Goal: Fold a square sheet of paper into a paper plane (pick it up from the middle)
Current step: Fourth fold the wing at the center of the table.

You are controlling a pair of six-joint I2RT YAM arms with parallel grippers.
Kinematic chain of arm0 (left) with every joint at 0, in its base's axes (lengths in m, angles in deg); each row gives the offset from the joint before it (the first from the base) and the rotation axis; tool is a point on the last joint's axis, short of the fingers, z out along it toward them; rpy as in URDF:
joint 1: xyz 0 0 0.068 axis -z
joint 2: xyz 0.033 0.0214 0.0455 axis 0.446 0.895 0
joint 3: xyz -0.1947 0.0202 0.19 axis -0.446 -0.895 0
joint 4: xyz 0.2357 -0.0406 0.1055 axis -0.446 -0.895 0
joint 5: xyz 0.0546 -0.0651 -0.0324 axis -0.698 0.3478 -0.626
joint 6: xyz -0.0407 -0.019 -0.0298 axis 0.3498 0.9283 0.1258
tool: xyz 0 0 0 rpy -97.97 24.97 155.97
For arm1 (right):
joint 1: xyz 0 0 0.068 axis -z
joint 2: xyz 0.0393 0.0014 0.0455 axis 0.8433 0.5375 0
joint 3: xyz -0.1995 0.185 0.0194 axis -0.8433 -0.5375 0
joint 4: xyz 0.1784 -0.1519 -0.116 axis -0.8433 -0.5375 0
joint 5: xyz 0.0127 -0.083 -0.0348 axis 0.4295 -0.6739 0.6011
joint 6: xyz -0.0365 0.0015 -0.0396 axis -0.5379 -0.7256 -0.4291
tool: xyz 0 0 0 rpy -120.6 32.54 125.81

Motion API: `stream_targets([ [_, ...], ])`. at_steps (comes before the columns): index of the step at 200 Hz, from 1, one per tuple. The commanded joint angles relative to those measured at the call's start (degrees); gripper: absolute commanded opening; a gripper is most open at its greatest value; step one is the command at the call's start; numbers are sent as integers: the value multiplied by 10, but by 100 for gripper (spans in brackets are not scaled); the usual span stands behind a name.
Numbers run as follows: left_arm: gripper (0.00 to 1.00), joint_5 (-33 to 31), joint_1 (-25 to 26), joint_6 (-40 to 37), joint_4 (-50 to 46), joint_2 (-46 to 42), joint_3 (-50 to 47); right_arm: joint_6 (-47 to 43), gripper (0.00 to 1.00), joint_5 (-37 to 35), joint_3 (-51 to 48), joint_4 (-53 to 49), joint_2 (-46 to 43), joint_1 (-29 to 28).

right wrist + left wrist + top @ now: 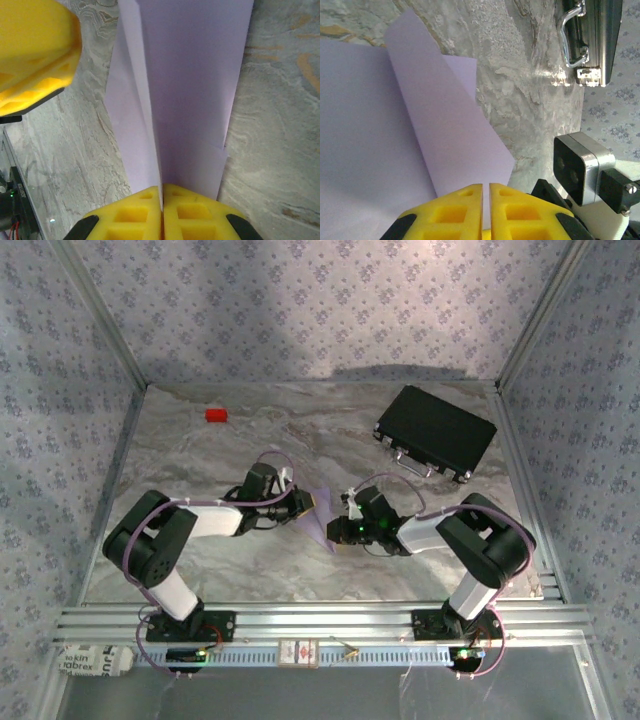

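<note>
The square sheet of paper (322, 502), pale lilac and folded into overlapping layers, lies on the middle of the table. My left gripper (486, 185) is shut and empty just above the paper, and lilac shows in the thin slit between its yellow fingers. My right gripper (162, 186) is shut on the paper's long crease (195, 90), which runs straight into its closed jaws. From above, the left gripper (304, 502) and right gripper (337, 530) face each other almost tip to tip. The left gripper's yellow finger (35, 50) sits in the right wrist view's upper left corner.
A black rectangular case (435, 433) with metal latches lies at the back right. A small red block (215, 415) sits at the back left. The marble tabletop (200, 450) is bounded by patterned walls. The right wrist camera (582, 167) is close beside the left fingers.
</note>
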Motion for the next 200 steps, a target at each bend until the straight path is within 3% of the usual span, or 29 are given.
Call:
stream_targets([
  [1, 11, 23, 5, -14, 31, 24, 23, 11, 9, 19, -4, 12, 16, 4],
  [108, 10, 16, 6, -18, 41, 99, 49, 16, 10, 44, 6, -6, 34, 21],
  [200, 12, 13, 6, -31, 44, 82, 49, 16, 8, 54, 16, -28, 39, 27],
])
